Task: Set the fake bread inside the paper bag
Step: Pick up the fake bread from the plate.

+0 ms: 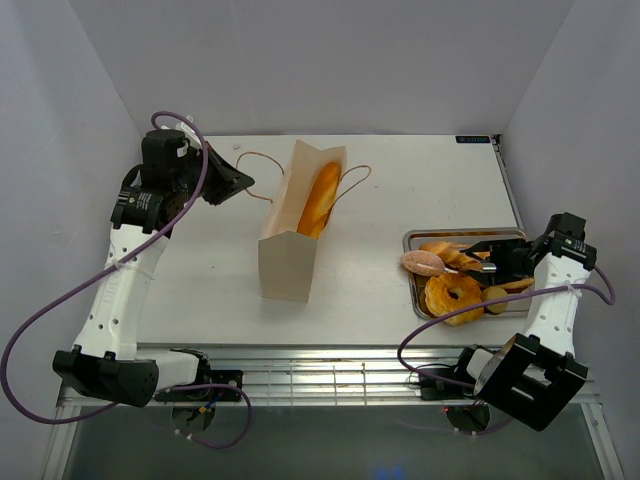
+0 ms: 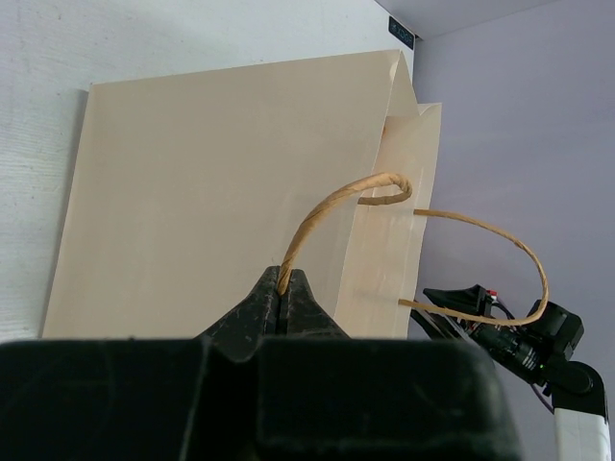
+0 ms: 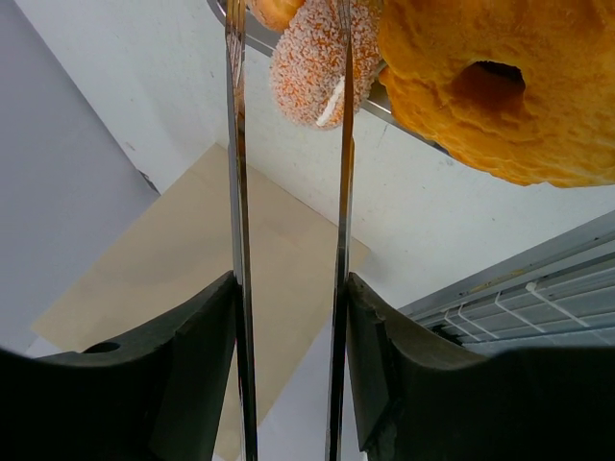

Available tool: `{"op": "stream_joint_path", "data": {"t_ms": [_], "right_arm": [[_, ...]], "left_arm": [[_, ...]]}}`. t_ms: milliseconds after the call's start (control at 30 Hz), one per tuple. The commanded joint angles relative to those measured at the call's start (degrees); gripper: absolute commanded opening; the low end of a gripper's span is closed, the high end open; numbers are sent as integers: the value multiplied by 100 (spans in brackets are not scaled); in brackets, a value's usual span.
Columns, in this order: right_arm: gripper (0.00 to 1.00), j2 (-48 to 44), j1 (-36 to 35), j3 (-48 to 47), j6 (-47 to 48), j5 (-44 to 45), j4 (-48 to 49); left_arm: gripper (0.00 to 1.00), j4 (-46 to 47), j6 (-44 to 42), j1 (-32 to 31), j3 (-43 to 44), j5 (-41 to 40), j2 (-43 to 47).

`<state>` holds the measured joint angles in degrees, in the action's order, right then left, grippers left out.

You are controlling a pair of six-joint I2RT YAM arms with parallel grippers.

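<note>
The paper bag (image 1: 288, 262) stands mid-table with its mouth open, and a long baguette (image 1: 320, 198) pokes out of it. My left gripper (image 1: 243, 181) is shut on the bag's near cord handle (image 2: 336, 202), just left of the bag (image 2: 211, 192). My right gripper (image 1: 497, 262) is partly open around metal tongs (image 3: 343, 192). The tong tips are over the bread right of the pinkish round bun (image 3: 312, 62) at the tray's left edge (image 1: 423, 263). The ring bun (image 1: 455, 297) and croissants (image 1: 450, 252) lie in the tray; the ring bun fills the upper right of the right wrist view (image 3: 480, 86).
The silver tray (image 1: 465, 233) sits at the right front. The bag's far handle (image 1: 357, 180) hangs toward the tray. A metal grate (image 1: 350, 375) runs along the near table edge. Grey walls close in the table on three sides.
</note>
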<state>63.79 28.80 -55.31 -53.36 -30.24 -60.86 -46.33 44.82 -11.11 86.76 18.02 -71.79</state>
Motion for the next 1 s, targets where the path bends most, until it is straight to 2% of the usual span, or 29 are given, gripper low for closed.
{"op": "stream_joint_path", "data": {"t_ms": [0, 400, 967], "right_arm": [[52, 10, 47, -6, -78, -140, 303], [52, 283, 82, 29, -183, -167, 602], [53, 81, 91, 266, -464, -166, 584]], "left_arm": [[0, -26, -70, -13, 218, 52, 7], [0, -61, -96, -14, 289, 17, -54], [0, -70, -122, -14, 377, 0, -204]]}}
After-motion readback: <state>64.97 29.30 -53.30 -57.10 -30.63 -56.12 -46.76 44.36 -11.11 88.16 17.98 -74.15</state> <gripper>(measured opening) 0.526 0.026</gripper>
